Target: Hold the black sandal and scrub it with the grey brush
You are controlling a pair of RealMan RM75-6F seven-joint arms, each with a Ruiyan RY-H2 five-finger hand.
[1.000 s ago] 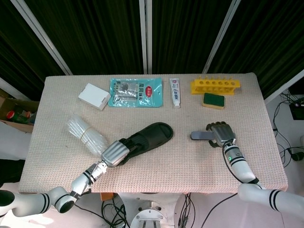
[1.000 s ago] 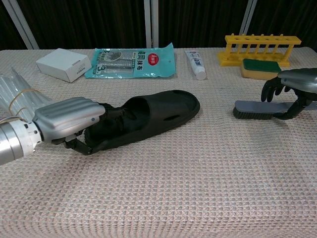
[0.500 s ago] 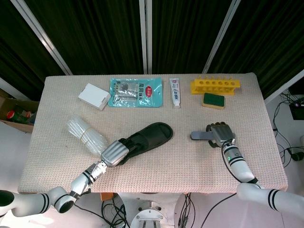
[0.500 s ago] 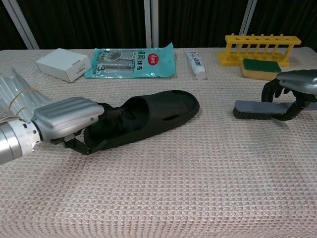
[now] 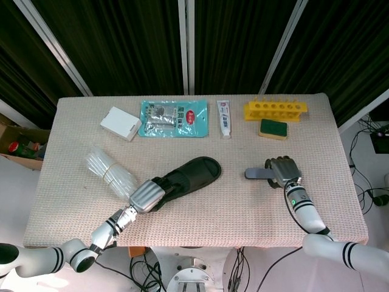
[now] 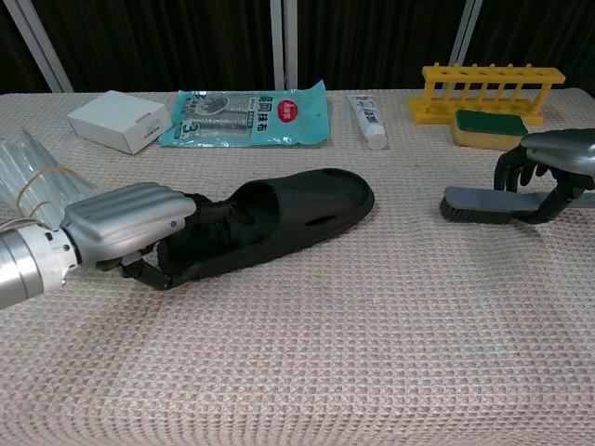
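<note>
Sandal lies mid-tabletop in the head view, left hand gripping its near-left heel. In the chest view, right hand curls its fingers around the grey brush, far right.

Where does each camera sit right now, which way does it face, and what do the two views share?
Head view: high above the table, looking steeply down; shows both forearms, the left robot hand gripping the black sandal and the right robot hand wrapped around the grey brush.
Chest view: low at the near edge, facing across the table toward the dark curtain; shows the left robot hand and part of the right robot hand.
Shared: both hands, sandal, brush, yellow rack.
</note>
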